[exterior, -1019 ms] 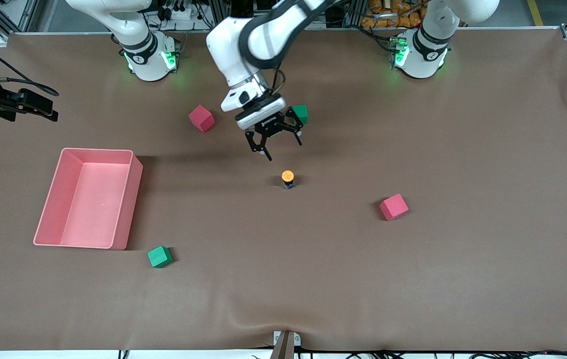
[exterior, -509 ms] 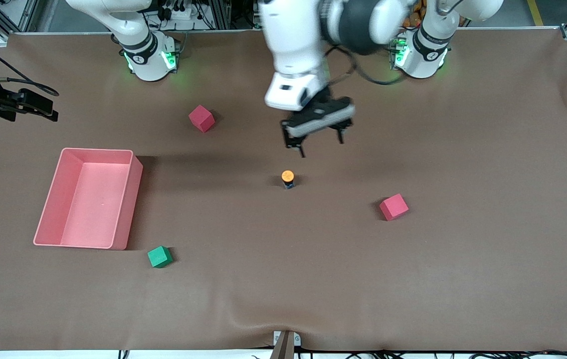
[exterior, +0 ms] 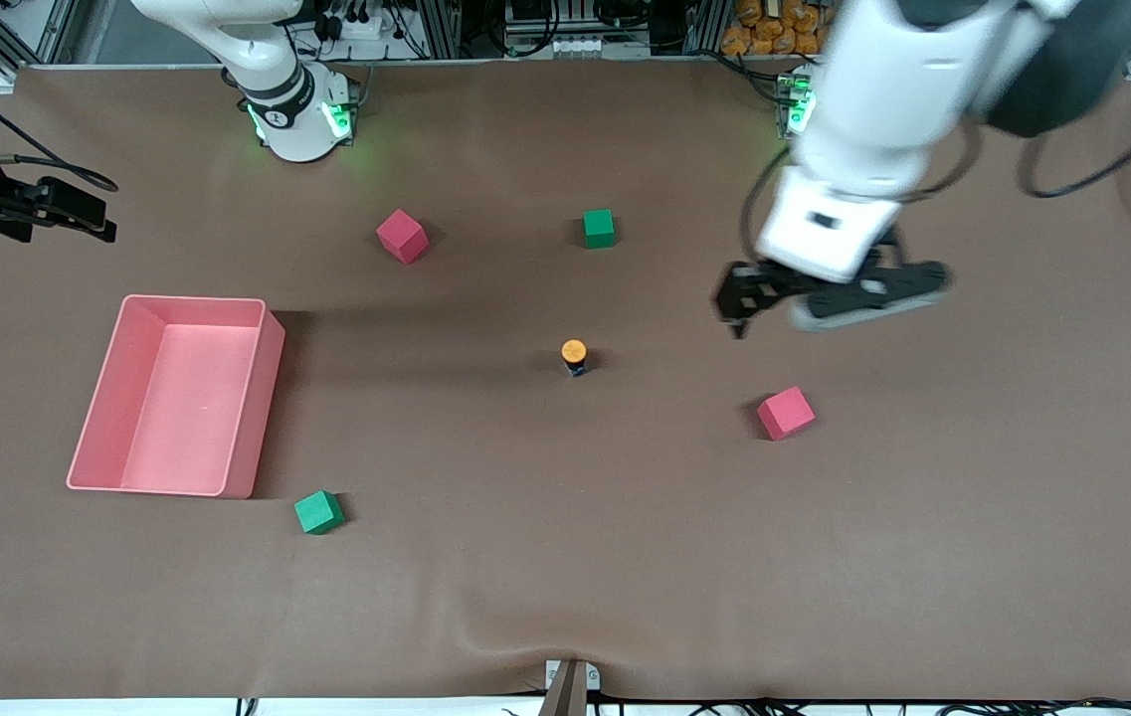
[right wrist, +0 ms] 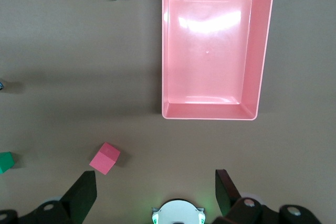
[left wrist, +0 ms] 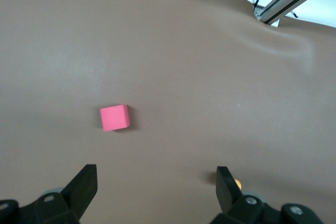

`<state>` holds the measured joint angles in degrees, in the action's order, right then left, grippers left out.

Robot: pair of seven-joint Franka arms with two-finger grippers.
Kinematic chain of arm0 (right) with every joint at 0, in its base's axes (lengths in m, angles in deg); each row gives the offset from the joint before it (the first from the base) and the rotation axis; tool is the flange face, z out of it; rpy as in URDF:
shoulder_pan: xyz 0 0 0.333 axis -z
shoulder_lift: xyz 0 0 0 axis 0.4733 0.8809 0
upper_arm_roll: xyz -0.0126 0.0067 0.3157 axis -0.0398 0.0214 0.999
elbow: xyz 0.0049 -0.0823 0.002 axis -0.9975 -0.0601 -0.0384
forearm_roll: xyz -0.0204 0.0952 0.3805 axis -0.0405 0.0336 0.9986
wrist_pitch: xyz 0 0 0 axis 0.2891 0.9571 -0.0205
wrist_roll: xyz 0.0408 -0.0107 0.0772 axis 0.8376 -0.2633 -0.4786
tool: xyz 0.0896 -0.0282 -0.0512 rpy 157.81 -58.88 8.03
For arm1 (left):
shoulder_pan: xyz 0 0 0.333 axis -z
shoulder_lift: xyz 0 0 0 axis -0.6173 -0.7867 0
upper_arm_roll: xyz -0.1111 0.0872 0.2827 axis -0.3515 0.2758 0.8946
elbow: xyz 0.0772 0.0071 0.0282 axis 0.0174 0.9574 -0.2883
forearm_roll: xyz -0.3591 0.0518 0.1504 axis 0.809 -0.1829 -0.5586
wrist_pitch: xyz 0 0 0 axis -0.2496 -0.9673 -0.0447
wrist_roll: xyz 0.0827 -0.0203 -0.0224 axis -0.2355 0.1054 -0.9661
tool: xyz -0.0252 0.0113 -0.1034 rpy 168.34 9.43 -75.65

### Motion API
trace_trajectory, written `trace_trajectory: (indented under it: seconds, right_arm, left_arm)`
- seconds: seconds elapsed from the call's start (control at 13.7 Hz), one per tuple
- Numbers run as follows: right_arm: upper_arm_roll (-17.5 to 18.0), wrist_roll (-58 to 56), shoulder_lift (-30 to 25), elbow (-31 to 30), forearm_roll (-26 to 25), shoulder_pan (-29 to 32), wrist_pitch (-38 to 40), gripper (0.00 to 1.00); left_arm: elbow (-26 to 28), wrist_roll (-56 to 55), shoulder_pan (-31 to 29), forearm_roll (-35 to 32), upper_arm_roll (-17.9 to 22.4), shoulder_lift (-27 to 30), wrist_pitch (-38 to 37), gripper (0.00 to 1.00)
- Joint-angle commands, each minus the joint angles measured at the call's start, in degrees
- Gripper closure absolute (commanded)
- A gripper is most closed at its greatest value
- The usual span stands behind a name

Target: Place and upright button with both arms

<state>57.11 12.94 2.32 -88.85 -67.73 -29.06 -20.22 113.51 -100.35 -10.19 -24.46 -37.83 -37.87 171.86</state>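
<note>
High front camera facing arms, wrist cameras looking straight down (both share table)

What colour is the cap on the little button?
Orange, on the button standing upright; clearest in the front view.

left hand swung away toward its own end of table, green cube now uncovered

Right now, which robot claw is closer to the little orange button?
The left claw: it hangs open over bare table toward the left arm's end from the upright button. The right claw is open, high over its own base, much farther away.
</note>
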Motion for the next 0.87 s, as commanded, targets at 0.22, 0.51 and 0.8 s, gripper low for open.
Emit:
trace_trajectory:
  seconds: [0.22,0.51,0.8]
  right_arm:
    - [-0.18,0.59,-0.44,-0.01,0.55,-0.24,0.26,0.00]
    - [-0.18,0.59,-0.52,-0.01,0.55,-0.24,0.35,0.00]
    - [-0.18,0.59,-0.52,-0.01,0.55,-0.24,0.35,0.00]
  left_arm:
    - [1.57,16.33,-12.08,7.25,-0.77,5.96,-8.99,0.00]
    - [1.48,24.77,-16.84,7.89,-0.60,7.46,-12.42,0.00]
    - [4.54,24.77,-17.38,7.18,-0.60,12.02,-17.18,0.00]
